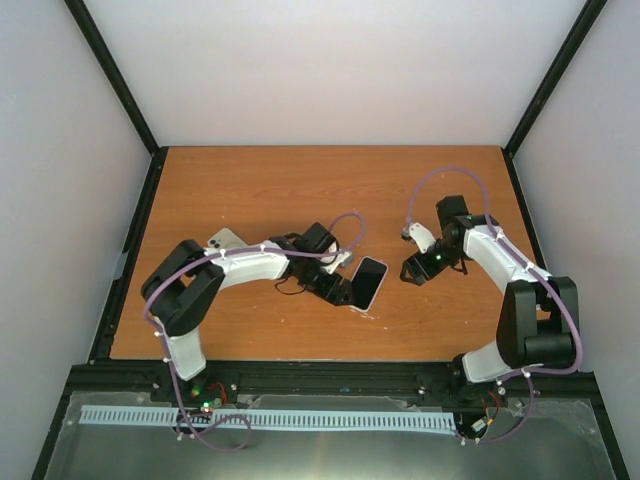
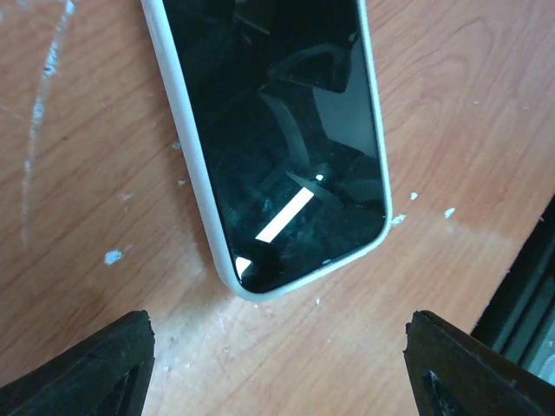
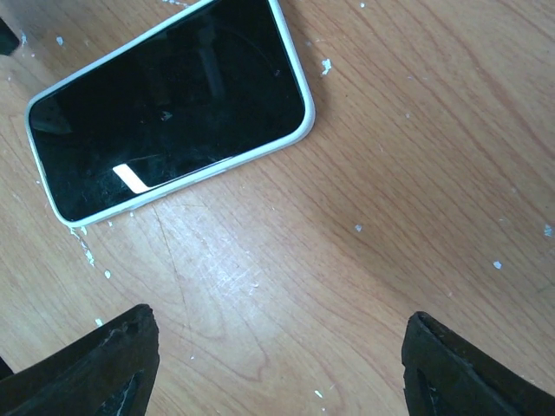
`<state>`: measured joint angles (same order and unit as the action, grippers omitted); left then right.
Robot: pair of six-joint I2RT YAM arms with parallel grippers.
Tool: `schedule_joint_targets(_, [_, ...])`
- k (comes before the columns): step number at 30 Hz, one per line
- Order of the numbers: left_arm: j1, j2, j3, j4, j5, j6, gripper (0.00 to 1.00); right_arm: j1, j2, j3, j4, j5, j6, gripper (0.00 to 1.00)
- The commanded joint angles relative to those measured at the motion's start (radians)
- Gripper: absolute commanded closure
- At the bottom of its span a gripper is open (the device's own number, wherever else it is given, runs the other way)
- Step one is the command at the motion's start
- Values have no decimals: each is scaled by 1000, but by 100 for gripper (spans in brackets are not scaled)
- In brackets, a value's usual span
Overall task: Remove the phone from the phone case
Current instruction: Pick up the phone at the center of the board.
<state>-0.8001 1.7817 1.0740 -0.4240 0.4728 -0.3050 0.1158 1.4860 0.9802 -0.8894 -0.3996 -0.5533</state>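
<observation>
The phone [image 1: 369, 283] has a black screen and sits in a white case, lying face up on the wooden table. My left gripper [image 1: 337, 290] is open just left of it. In the left wrist view the phone's near end [image 2: 277, 130] lies on the table ahead of my open left gripper [image 2: 282, 373], untouched. My right gripper [image 1: 412, 270] is open and empty to the phone's right. In the right wrist view the phone [image 3: 169, 113] lies at the upper left, apart from my open right gripper [image 3: 277, 373].
A flat white object [image 1: 227, 239] lies on the table behind the left arm's elbow. The orange wooden table [image 1: 300, 190] is bounded by black frame rails [image 1: 130, 250] and white walls. White specks and scratches mark the wood [image 3: 217, 269].
</observation>
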Motion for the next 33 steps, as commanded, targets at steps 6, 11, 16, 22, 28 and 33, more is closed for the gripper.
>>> schedule_joint_targets(6, [-50, 152, 112, 135, 158, 42, 21, -19, -4, 41, -33, 39, 50, 19])
schedule_joint_targets(11, [-82, 288, 253, 253, 246, 50, 20, -120, 22, 73, -58, 3, 47, 18])
schedule_joint_targets(16, [-83, 359, 385, 366, 256, 11, 20, -164, 16, 68, -75, 15, 28, 14])
schedule_joint_targets(22, [-69, 63, 140, 420, 28, 32, 16, -51, 19, 50, -79, 60, 44, 4])
schedule_joint_targets(28, [14, -135, -90, 413, -141, -100, 16, 101, 124, 49, -7, 267, 146, 0])
schedule_joint_targets(33, [31, -166, -134, 427, -186, -144, 15, 183, 187, 40, 4, 342, 169, 0])
